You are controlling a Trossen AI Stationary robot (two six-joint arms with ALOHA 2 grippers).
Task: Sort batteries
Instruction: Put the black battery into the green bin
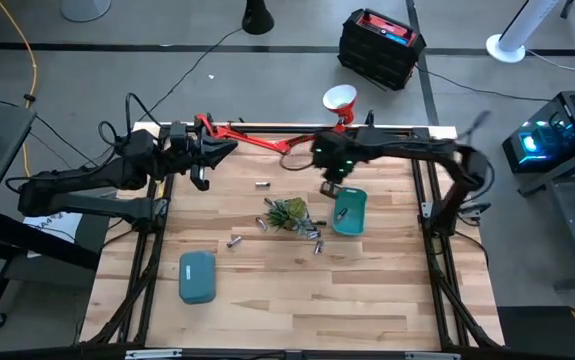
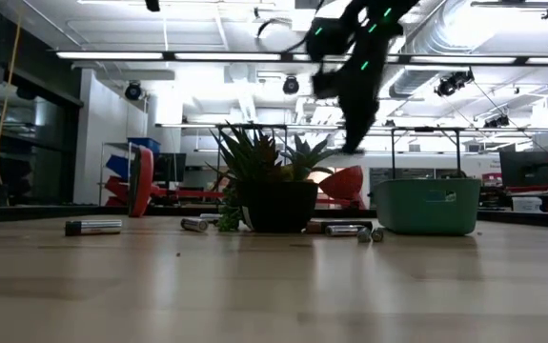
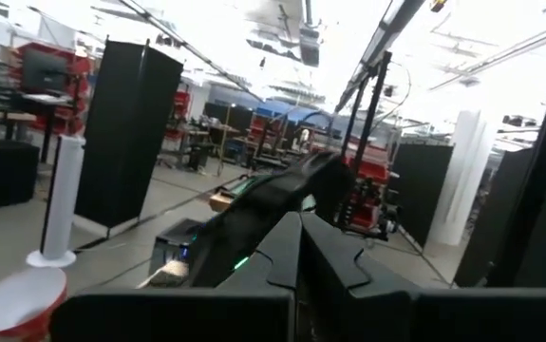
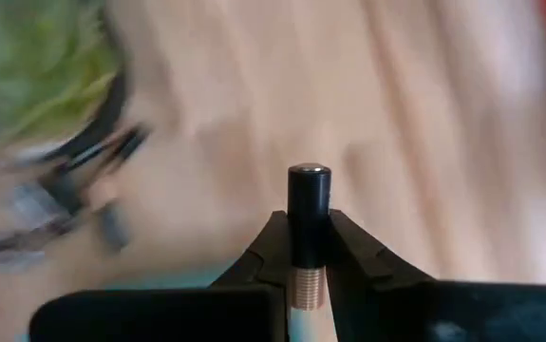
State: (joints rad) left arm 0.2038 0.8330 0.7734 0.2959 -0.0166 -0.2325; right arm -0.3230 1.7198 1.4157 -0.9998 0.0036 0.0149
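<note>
Several small batteries (image 1: 263,184) lie loose on the wooden table, most of them around a small potted plant (image 1: 287,213) at its middle; in the low view they lie on their sides (image 2: 92,227). One teal tray (image 1: 350,211) stands right of the plant, another (image 1: 198,277) near the front left. My right gripper (image 1: 329,188) hangs above the table just behind the right tray, shut on a dark battery (image 4: 309,204) with a copper-coloured end. My left gripper (image 1: 207,150) is shut and empty, raised over the far left of the table. My right gripper pinches the dark battery between its two fingers (image 4: 348,249), on the lower part of its barrel (image 4: 308,255) next to the copper-coloured end. The fingers point down from above and lie along the battery, whose dark end juts past the fingertips. It is clear of the table.
A red desk lamp (image 1: 247,135) lies along the table's far edge, with a red and white shade. The table's front half is bare wood apart from the left tray. Black frame rails run along both sides.
</note>
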